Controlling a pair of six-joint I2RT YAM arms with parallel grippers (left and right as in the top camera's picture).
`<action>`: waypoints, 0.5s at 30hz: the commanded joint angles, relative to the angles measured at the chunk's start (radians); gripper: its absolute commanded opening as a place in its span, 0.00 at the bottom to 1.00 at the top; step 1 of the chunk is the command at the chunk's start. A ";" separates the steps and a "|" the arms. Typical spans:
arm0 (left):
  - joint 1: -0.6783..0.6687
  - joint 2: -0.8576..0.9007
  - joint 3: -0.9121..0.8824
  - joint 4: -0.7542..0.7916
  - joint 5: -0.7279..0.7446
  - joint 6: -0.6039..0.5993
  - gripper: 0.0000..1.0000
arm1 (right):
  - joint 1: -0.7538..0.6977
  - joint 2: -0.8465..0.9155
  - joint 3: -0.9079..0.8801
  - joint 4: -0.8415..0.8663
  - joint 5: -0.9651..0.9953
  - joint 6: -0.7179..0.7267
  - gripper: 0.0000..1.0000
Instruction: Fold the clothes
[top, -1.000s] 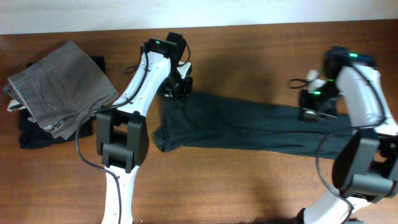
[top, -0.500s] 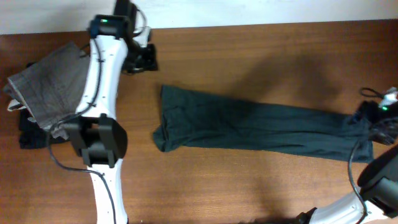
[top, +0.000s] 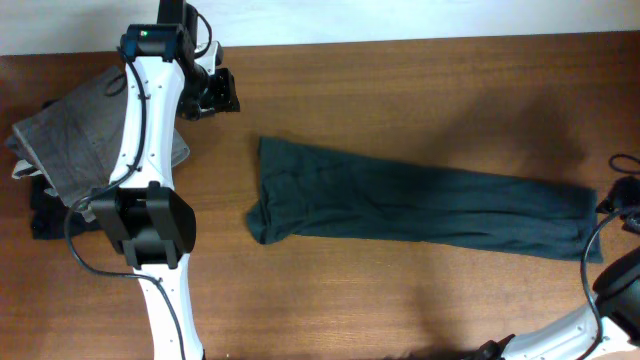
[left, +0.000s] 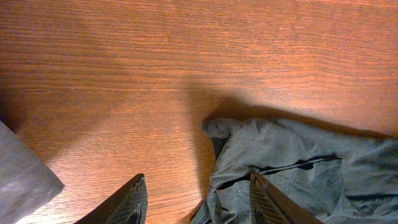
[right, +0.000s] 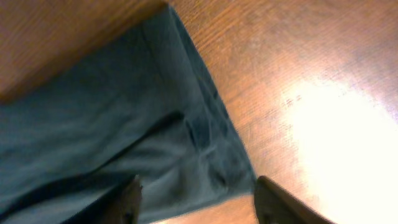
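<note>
Overhead and wrist views. Across the middle of the tabletop (top: 400, 90), the T-shirt (top: 420, 205) is lying as one long dark band (folded narrow along its length). It is running from left of centre almost to the right edge, with its left end sitting where it sat a second ago. At that right edge, the right gripper (right: 198, 186) is hovering over the band's end with its fingers spread apart and nothing between them. A second ago it was above the cloth, farther in from the edge. Toward the far left corner, the left gripper (top: 215, 93) is hanging likewise agape and empty. It has swung away from the band's far left corner to a spot just beside the grey trousers (top: 90, 140), which are resting on a black garment (top: 50, 215).
</note>
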 joint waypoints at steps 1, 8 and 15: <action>0.001 -0.012 0.014 -0.002 0.008 0.002 0.53 | 0.002 0.052 -0.006 0.013 0.009 -0.046 0.67; 0.001 -0.012 0.014 0.010 0.008 0.002 0.53 | 0.003 0.157 -0.006 0.038 -0.017 -0.110 0.72; 0.002 -0.012 0.014 0.018 0.008 0.002 0.54 | 0.002 0.232 -0.006 0.038 -0.017 -0.124 0.56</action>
